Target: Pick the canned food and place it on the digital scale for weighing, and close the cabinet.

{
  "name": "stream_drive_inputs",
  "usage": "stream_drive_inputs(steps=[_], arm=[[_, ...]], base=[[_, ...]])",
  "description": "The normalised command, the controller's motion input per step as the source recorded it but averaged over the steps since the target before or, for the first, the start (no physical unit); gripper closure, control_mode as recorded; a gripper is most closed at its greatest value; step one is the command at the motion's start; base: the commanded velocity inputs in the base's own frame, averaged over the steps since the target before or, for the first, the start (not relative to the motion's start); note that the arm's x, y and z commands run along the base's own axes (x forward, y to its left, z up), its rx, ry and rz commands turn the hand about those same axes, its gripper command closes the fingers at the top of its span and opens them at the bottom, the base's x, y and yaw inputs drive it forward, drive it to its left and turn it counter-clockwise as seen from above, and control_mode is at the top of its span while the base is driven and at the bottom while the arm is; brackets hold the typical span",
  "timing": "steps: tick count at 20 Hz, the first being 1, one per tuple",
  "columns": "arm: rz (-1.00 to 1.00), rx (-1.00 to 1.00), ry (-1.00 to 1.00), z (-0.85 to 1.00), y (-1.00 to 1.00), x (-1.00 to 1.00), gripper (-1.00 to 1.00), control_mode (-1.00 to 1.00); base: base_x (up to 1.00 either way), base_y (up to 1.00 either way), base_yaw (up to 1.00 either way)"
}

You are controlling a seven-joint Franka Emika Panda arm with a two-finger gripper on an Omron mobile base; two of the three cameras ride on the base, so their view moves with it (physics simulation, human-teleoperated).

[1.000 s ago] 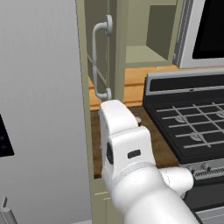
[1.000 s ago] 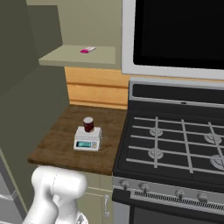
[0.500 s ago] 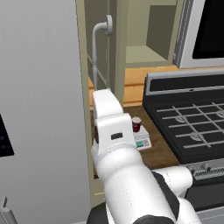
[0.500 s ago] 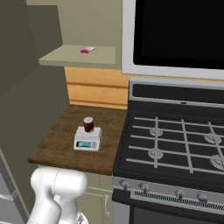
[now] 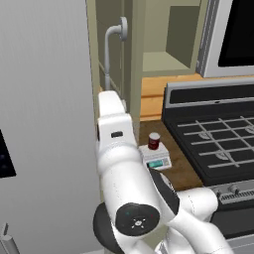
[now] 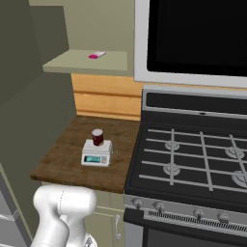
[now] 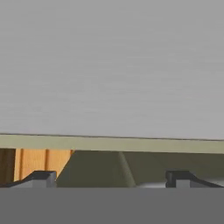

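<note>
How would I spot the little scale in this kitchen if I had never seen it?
Find the black gas stove; just to its left is a small dark wooden counter. The digital scale is the white-grey box on it, with a teal display in front and a dark red can standing on top.

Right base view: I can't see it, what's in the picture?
A small dark red can stands on a white scale on a brown wooden counter, beside a black gas stove. Above, a cabinet shelf holds something small and pink.

Dark wooden counter [image 6: 62,159] beside a black gas stove [image 6: 193,164], grey panel [image 5: 44,124] at left.
</note>
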Motion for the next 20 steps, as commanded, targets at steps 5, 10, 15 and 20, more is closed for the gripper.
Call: stream_drive_inputs(steps=[5, 10, 15, 20], arm=[[-0.05, -0.02, 0.0, -0.09, 0.12, 0.49, -1.0, -1.0], [-0.05, -0.01, 0.0, -0.04, 0.02, 0.57, -1.0, -1.0], [-0.1, 0.0, -0.15, 0.26, -0.44, -0.03, -1.0, -1.0], [-0.09, 0.02, -0.01, 0.08, -0.8, 0.43, -1.0, -1.0]], base=[[0.0, 0.0, 0.0], [0.0, 0.0, 0.0], [0.0, 0.0, 0.0], [0.0, 0.0, 0.0]])
